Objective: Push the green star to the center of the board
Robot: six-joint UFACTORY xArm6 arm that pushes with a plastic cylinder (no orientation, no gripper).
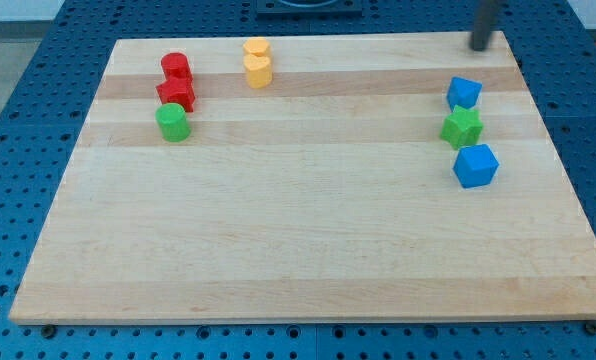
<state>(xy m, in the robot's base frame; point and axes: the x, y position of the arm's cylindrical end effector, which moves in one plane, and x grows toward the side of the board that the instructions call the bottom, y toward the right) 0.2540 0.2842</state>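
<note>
Pale smooth wooden board (308, 240) (matt grain)

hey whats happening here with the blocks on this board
A robot arm is meant to push the green star to the middle of the wooden board. My tip sits near the view's top right corner, above the star and not touching it. The star is wedged between two blue blocks at the view's right. Two red blocks, a green block and two yellow blocks sit at upper left.
</note>
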